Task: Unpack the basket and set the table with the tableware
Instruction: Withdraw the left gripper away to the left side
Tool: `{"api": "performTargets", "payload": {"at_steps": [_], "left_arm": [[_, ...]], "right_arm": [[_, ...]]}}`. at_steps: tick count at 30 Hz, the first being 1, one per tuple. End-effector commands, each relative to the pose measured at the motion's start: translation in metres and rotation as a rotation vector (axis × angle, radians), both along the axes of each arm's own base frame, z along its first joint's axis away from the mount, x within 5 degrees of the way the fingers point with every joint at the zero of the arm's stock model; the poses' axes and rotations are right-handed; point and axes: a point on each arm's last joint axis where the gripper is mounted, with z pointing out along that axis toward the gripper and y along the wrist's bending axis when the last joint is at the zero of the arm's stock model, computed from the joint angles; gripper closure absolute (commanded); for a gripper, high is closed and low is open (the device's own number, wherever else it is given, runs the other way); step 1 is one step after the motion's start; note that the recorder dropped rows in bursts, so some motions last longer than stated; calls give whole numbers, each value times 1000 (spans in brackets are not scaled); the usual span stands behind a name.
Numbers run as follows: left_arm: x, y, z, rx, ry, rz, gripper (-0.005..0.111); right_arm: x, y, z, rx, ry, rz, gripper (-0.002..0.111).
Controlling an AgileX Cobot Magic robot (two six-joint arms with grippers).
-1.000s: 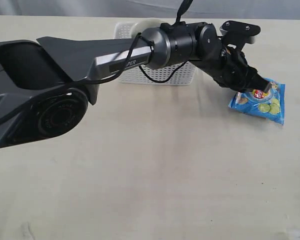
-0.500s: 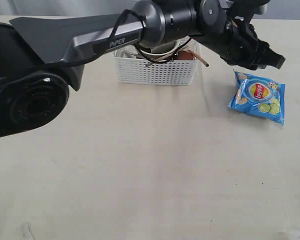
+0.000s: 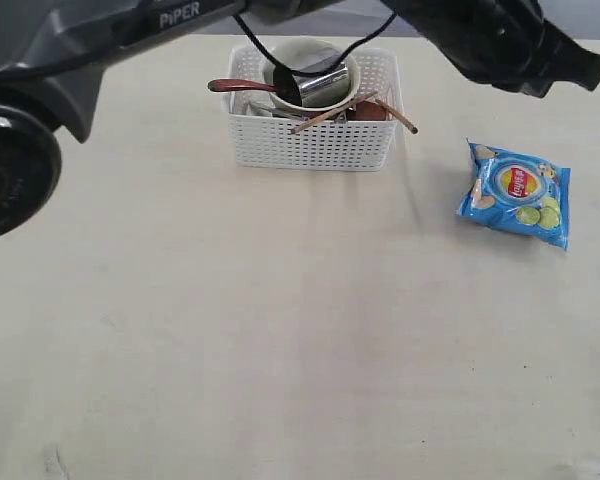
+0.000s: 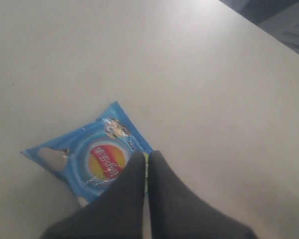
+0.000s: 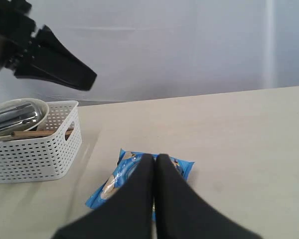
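Item 1, basket [image 3: 310, 140]: the white perforated basket stands on the table [image 3: 280, 340] and is loaded. All positions below are given from it, as the exterior view shows them.

Item 2, contents: an off-white bowl [image 3: 280, 52] sits inside the basket, with a steel cup [image 3: 321, 86] lying on its side in it. A reddish-brown spoon [image 3: 242, 87] rests across the basket's left rim, its handle reaching toward the bowl. Two wooden chopsticks [image 3: 330, 113] lie slanted over the load; one tip projects past the basket's right rim. A brown rounded piece shows at the basket's right end; what it is cannot be told.

Item 3, chips bag [image 3: 517, 193]: the blue bag lies flat on the table to the right of the basket, well apart from it.

Item 4, left gripper [image 3: 592, 70]: it is raised to the upper right of the basket, beyond the bag and clear of it. Its wrist view shows the fingers [image 4: 134, 184] pressed together with nothing between them.

Item 5, right gripper [image 5: 155, 167]: the jaws are closed tight and empty. Its wrist view places the bag just past the tips, with the basket further off to one side
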Motion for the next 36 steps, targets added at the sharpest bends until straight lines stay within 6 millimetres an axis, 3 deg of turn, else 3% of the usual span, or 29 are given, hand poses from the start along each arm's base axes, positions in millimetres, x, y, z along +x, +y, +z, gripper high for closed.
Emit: {"api": "performTargets", "payload": {"at_steps": [1, 10, 16, 19, 26, 32, 36], "left_arm": [[-12, 20, 41, 19, -5, -49, 106], [-19, 78, 84, 131, -29, -18, 107], [-34, 121, 88, 98, -146, 115, 107], [-48, 157, 91, 12, -253, 227, 107], [-84, 252, 60, -89, -388, 509, 107], [-128, 303, 4, -165, -491, 690, 107], [-155, 328, -20, -236, -531, 777, 107]], "right_arm": [[0, 0, 0, -9, -4, 1, 108], [0, 0, 0, -9, -4, 1, 108], [0, 0, 0, -9, -4, 1, 108], [0, 0, 0, -9, -4, 1, 108], [0, 0, 0, -9, -4, 1, 108], [0, 0, 0, -7, -4, 1, 108], [0, 0, 0, -7, -4, 1, 108]]}}
